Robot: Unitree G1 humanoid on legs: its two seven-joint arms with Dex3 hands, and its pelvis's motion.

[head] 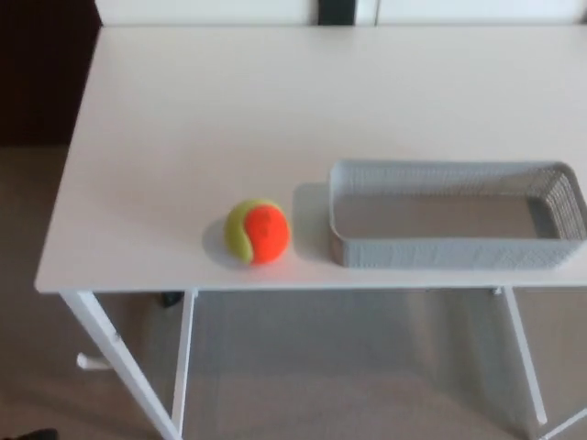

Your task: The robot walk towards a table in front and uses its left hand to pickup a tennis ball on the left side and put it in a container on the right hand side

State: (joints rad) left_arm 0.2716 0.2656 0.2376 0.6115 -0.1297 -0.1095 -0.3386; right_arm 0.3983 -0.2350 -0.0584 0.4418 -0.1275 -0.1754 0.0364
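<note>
One tennis ball [258, 232], part orange and part yellow-green, sits on the white table [229, 110] close to its front edge, at about 7 o'clock from the middle of my feed. It rests on the bare tabletop with its orange patch turned toward the camera, and nothing touches it. At 3 o'clock from the ball, near it but apart, with a strip of tabletop between them, lies the grey mesh container [440, 252]. This is a long, shallow rectangular tray set lengthwise along the front edge; I can see its floor through the open top, and its right end reaches almost to the edge of my picture. Neither the left hand nor the right hand shows in my feed, so I cannot tell whether either is released, clenched or grasping anything. Toward 12 o'clock the tabletop runs back to white panels [202, 11]. At 6 o'clock the white table legs [119, 357] slant down to a beige floor [348, 367], and at 10 o'clock a dark surface [46, 73] lies beyond the table's left edge.
</note>
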